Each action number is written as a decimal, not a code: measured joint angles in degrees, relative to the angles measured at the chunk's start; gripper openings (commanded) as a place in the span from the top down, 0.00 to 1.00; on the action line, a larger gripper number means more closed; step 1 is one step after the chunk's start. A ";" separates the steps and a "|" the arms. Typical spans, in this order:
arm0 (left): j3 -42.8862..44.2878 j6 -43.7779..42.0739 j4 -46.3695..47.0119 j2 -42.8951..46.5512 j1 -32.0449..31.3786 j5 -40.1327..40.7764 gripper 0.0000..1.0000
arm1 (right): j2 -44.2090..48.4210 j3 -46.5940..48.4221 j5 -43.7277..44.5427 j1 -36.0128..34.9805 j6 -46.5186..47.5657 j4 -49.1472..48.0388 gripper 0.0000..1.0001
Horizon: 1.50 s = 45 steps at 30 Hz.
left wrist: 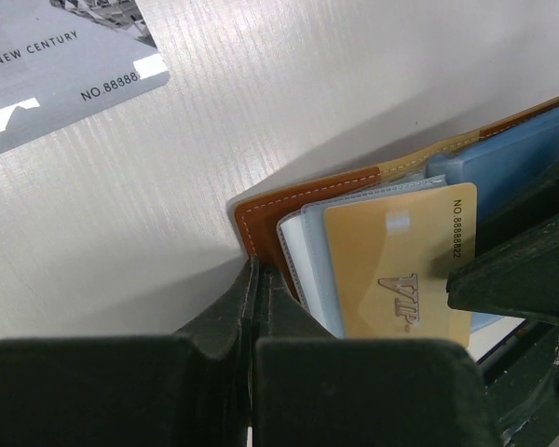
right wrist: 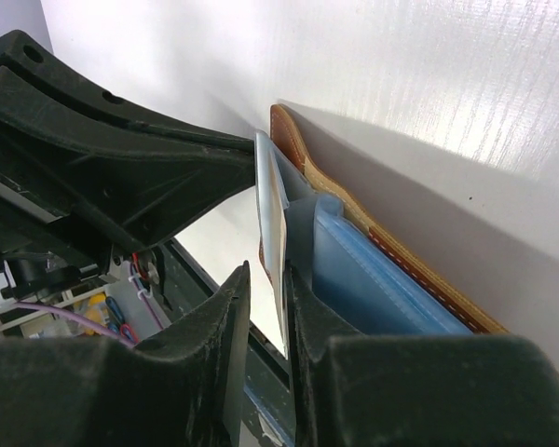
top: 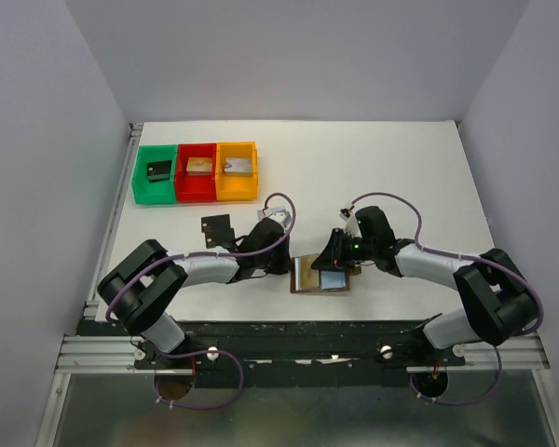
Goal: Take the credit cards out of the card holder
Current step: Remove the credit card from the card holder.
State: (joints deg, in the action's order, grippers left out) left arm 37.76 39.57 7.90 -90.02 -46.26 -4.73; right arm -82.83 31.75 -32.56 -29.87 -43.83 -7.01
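Robot lab cell: white table (top: 401,186), plain grey walls (top: 37,140), aluminium mounting rail (top: 298,354).

Left arm (top: 205,270) and right arm (top: 429,263) show black joints, pale grey links, purple cables (top: 291,220); left tool (left wrist: 253,275), right tool (right wrist: 268,279) are black.

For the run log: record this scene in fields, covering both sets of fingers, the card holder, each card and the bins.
left fingers: shut on brown flap of card holder
right fingers: either side of a card edge, slim gap on one side; grip unclear
card holder: open on table, blue sleeves showing
gold card: in the sleeves, right finger at its edge
grey card: out, flat on table
black card: out, flat on table
bins: green, red, orange, row at far left
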 measured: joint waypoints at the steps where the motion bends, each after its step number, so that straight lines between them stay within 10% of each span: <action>1: 0.00 0.02 0.00 0.00 0.00 0.00 1.00 | 0.20 0.00 0.04 0.00 0.02 0.04 0.72; 45: 0.15 0.72 -0.22 -0.11 0.00 0.02 1.00 | 3.63 -0.11 1.49 2.56 2.45 3.65 0.97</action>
State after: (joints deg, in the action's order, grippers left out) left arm 37.91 40.29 7.68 -90.13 -46.26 -4.71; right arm -79.20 31.64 -31.07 -27.31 -41.39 -3.36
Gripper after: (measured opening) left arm 0.027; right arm 0.093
